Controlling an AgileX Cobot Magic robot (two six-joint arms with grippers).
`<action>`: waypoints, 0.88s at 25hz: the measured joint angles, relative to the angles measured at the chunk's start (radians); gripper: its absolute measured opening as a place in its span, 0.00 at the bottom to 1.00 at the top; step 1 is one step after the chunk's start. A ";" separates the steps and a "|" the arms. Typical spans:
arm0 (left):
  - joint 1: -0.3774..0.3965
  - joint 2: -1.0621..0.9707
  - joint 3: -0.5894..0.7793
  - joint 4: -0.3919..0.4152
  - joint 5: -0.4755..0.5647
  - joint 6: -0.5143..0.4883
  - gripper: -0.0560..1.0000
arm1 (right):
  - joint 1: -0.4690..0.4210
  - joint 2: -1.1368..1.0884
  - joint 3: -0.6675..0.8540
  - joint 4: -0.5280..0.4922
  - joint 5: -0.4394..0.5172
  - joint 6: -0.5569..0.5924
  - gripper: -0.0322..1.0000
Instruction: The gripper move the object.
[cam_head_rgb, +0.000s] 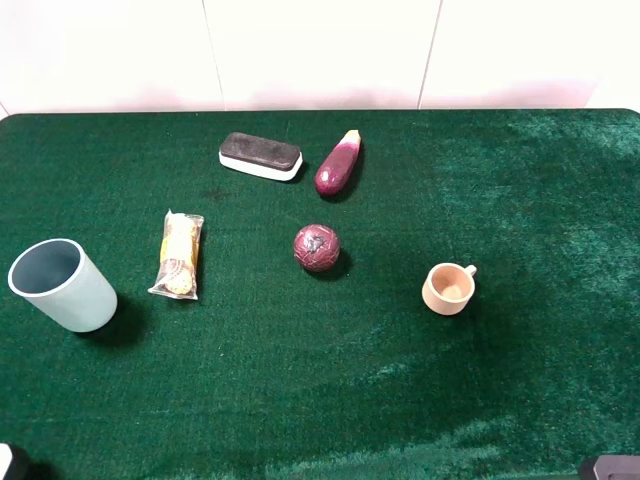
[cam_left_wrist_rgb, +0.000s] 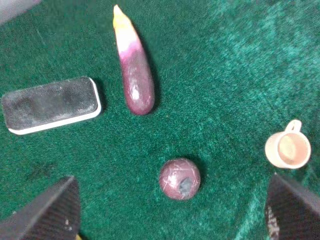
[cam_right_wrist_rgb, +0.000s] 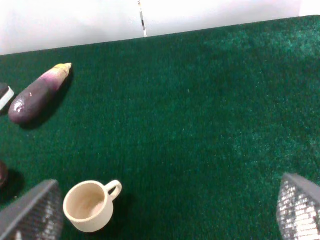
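The toy eggplant (cam_head_rgb: 338, 165) lies on the green felt at the back middle, dark purple with its pale tip pointing toward the wall. It also shows in the left wrist view (cam_left_wrist_rgb: 134, 65) and the right wrist view (cam_right_wrist_rgb: 37, 95). My left gripper (cam_left_wrist_rgb: 172, 220) is open and empty, with its fingers (cam_left_wrist_rgb: 50, 212) wide apart, well short of the eggplant. My right gripper (cam_right_wrist_rgb: 167, 212) is open and empty, with its fingers (cam_right_wrist_rgb: 32, 212) wide apart, far from the eggplant. In the exterior high view only small bits of the arms show at the bottom corners.
A black and white eraser (cam_head_rgb: 260, 156) lies just left of the eggplant. A maroon ball (cam_head_rgb: 317, 248) sits in front of it. A beige cup (cam_head_rgb: 448, 288) stands to the right. A snack packet (cam_head_rgb: 179, 256) and a blue-grey tumbler (cam_head_rgb: 62, 285) are at the left.
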 joint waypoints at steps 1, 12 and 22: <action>0.000 -0.020 0.020 -0.002 0.000 0.002 0.77 | 0.000 0.000 0.000 0.000 0.000 0.000 0.66; 0.000 -0.337 0.412 -0.007 0.000 0.005 0.79 | 0.000 0.000 0.000 0.000 0.000 0.000 0.66; 0.000 -0.719 0.741 -0.007 0.000 0.004 0.99 | 0.000 0.000 0.000 0.000 0.000 0.000 0.66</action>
